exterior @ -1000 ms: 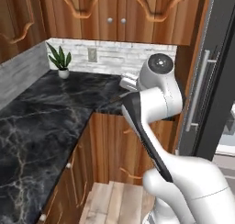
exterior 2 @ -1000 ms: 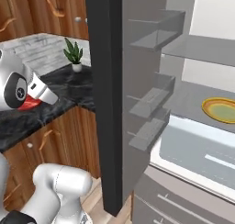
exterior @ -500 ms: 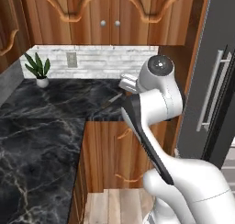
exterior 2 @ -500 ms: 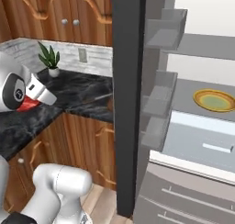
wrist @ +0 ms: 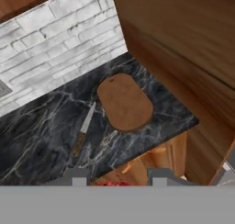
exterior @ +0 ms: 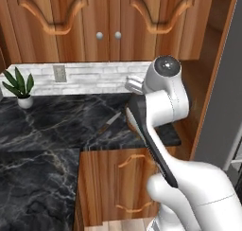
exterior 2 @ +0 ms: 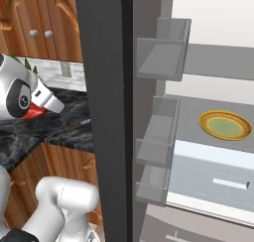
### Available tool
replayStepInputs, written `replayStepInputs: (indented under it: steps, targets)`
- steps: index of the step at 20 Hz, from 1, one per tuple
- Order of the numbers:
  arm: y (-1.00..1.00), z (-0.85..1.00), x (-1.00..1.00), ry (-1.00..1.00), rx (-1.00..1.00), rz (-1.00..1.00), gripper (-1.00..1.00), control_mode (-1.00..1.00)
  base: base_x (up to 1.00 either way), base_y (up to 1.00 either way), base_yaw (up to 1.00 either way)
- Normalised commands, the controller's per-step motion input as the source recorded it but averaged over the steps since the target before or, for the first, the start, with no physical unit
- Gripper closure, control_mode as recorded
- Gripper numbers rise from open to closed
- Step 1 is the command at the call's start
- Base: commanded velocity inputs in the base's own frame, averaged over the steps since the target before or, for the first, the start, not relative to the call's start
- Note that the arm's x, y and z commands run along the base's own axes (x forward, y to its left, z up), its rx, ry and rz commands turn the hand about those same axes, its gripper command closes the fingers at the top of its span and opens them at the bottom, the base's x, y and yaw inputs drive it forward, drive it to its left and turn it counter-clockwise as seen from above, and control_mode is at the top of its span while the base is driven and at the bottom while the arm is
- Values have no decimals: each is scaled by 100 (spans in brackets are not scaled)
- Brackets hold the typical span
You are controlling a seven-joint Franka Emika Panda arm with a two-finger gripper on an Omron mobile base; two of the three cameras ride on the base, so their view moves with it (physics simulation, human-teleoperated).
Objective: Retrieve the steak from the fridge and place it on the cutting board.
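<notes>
The cutting board (wrist: 125, 102) is smooth matt reddish-brown wood lying on a glossy black veined marble counter (exterior: 47, 130), beside a knife (wrist: 84, 130) with a pale metal blade and wooden handle, under a rough white brick backsplash (wrist: 59, 44) and polished wooden cabinets (exterior: 108, 24).

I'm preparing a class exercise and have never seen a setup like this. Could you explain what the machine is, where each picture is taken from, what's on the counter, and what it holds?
It is a white robot arm on a driving base in a rendered kitchen. Two cameras ride behind it, left and right; a third looks along its end effector. On the black marble counter lie a reddish-brown wooden cutting board and a wooden-handled knife. The dark grey fridge stands open, with a yellow plate on a shelf. The end effector is closed on something red, apparently the raw red steak.
</notes>
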Motion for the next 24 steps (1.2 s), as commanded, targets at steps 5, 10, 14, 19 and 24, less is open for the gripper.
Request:
replayStepInputs:
  steps: [5,10,14,19,24]
  targets:
    - [-8,-8,36,9,0,0,100,-100,9,0,0]
    - [-34,-45,29,7,-1,2,100,-100,0,0,0]
    - [-35,-72,34,0,-8,3,100,-100,0,0,0]
    - [-21,-50,89,0,-5,0,100,-100,0,0,0]
    - [-26,-33,100,2,0,0,100,-100,0,0,0]
